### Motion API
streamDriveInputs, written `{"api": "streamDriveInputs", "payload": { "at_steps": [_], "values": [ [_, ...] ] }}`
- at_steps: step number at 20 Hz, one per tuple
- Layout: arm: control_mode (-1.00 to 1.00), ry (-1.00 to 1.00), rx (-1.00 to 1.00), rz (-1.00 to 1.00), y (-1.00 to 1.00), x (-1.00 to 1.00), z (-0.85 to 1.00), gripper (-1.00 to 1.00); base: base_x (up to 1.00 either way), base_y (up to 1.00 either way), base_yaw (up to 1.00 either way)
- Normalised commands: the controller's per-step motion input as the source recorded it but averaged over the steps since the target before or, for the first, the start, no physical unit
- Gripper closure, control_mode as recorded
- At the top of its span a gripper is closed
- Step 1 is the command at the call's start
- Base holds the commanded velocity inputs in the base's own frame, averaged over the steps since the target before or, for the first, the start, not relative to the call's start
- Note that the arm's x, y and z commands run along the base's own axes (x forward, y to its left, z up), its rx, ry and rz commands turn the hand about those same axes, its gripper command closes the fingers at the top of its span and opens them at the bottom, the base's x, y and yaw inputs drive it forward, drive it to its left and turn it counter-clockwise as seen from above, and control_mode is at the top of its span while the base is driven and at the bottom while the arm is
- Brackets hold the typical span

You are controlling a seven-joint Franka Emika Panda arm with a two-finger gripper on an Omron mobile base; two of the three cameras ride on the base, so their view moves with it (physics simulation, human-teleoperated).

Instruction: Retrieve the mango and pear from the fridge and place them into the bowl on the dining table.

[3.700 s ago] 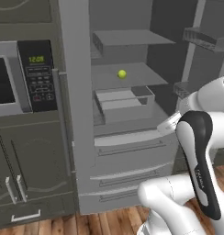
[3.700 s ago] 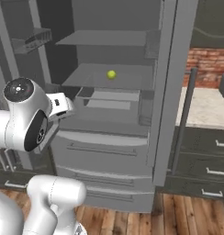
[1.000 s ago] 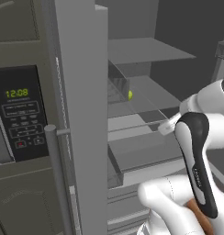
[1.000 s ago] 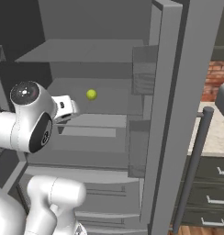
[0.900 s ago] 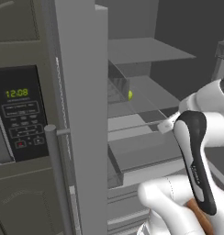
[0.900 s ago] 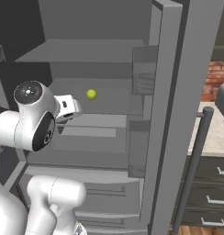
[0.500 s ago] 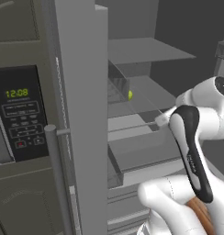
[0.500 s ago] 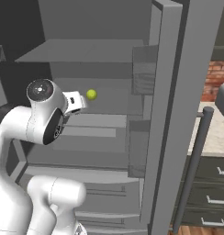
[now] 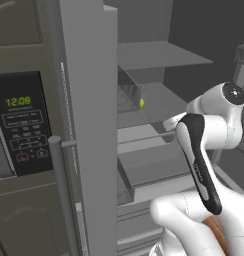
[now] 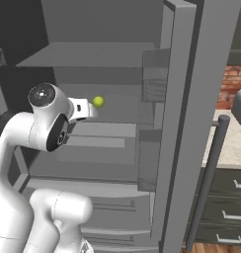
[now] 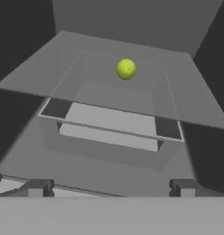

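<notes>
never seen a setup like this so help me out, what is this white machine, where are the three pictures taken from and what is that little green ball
It is a white robot arm on a driving base, in a rendered kitchen, facing an open fridge. Two pictures come from cameras on the base, behind the arm to its left and right. The third looks along the gripper from a camera on the hand; the two dark stubs at the bottom are its fingertips, standing open and holding nothing. The yellow-green ball is a pear lying on a grey fridge shelf, ahead of the gripper.
</notes>
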Motion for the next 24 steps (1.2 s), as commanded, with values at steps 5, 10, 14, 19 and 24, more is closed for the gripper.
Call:
{"api": "streamDriveInputs", "payload": {
  "at_steps": [5,10,14,19,24],
  "values": [
    [-1.00,0.00,0.13,-0.25,0.01,0.14,0.00,-1.00,0.00,0.00,0.00],
    [-1.00,0.00,0.14,-0.04,0.00,0.09,0.00,-1.00,0.00,0.00,0.00],
    [-1.00,0.00,0.04,0.02,0.00,0.22,-0.04,-1.00,0.00,0.00,0.00],
    [-1.00,0.00,0.00,0.14,0.00,0.25,-0.09,-1.00,0.00,0.00,0.00],
    [-1.00,0.00,0.00,0.12,0.04,0.41,-0.16,-1.00,0.00,0.00,0.00]
  ]
}}
